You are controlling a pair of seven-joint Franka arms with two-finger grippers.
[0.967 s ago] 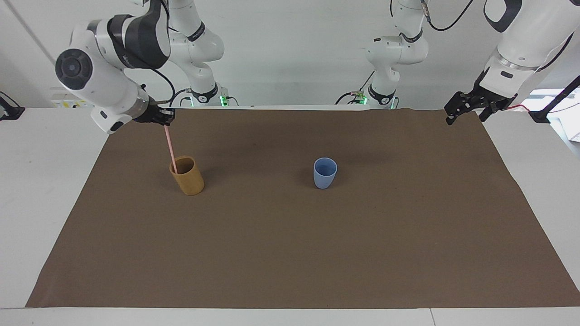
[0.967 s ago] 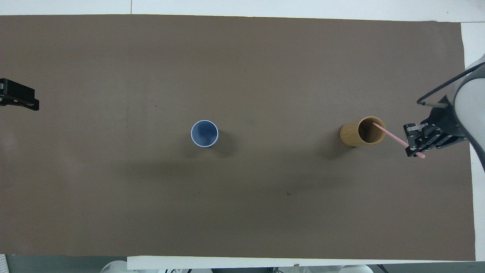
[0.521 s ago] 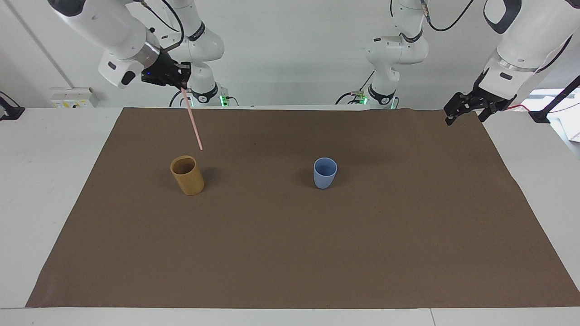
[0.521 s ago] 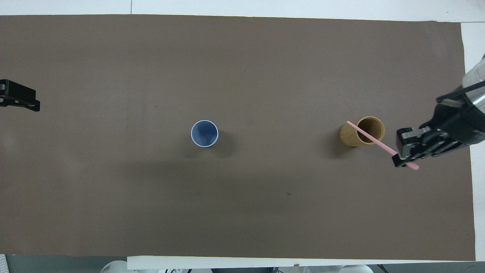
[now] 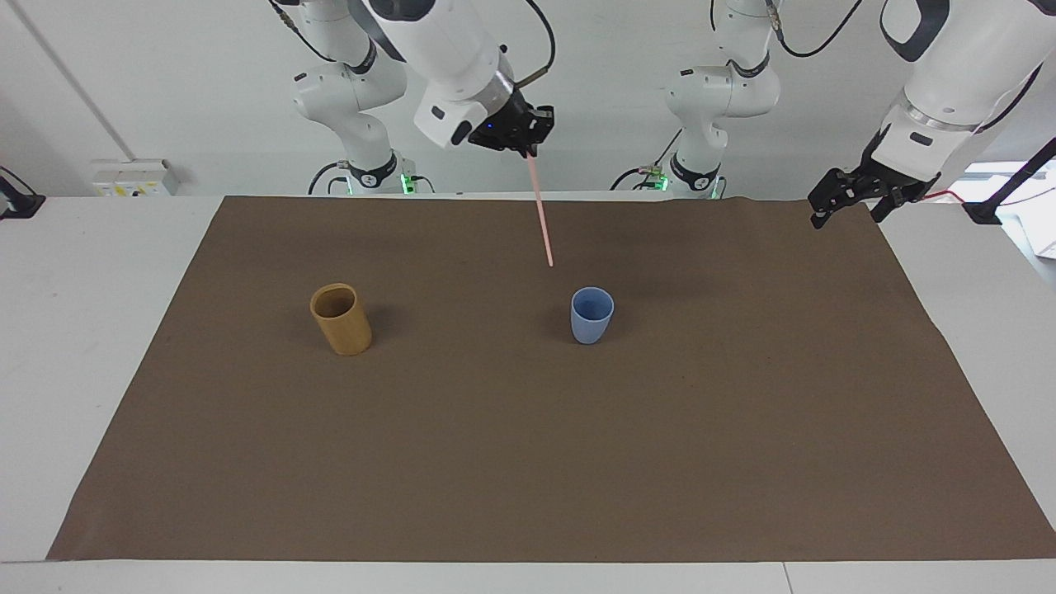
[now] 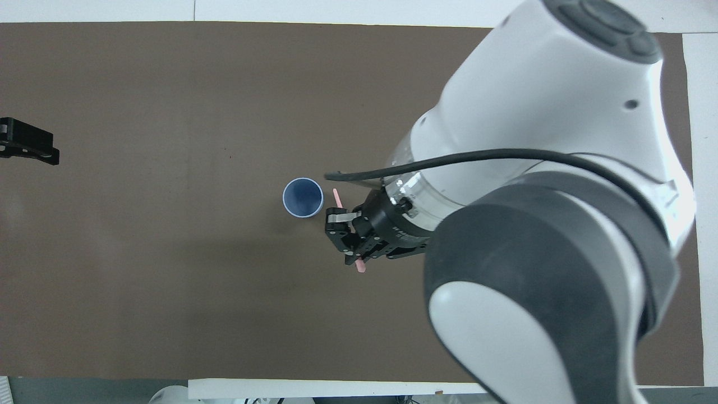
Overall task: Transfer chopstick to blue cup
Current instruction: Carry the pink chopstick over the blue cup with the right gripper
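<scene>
The right gripper (image 5: 525, 147), closed tight on the upper end of the thin pale pink chopstick (image 5: 541, 216), hangs high above the middle of the table. The stick slants downward from the fingers, and its free lower tip is in the air just short of the small light-blue tapered cup (image 5: 591, 314), on the side toward the right arm's end and clear of the rim. The cup stands upright near the centre of the brown paper mat (image 5: 528, 462), with bare mat all round it. The tan-brown cylindrical cup (image 5: 340, 318) stands upright toward the right arm's end, well apart from the blue cup and with nothing in it.

The left gripper (image 5: 850, 202) waits with its fingers spread wide and nothing between them, raised over the mat near the middle of its edge at the left arm's end.

The mat covers most of the white table (image 5: 99, 272), leaving pale margins at both ends and along the edge farthest from the robots. A white wall rises at the robots' end of the table.

From overhead, the right arm's bulky white and grey joints hide the tan cup altogether; there the right gripper (image 6: 346, 238) shows just beside the blue cup (image 6: 303, 197), with short pink ends of the chopstick (image 6: 360, 266) poking out either side of it, and the left gripper (image 6: 28, 147) sits at the frame's edge.
</scene>
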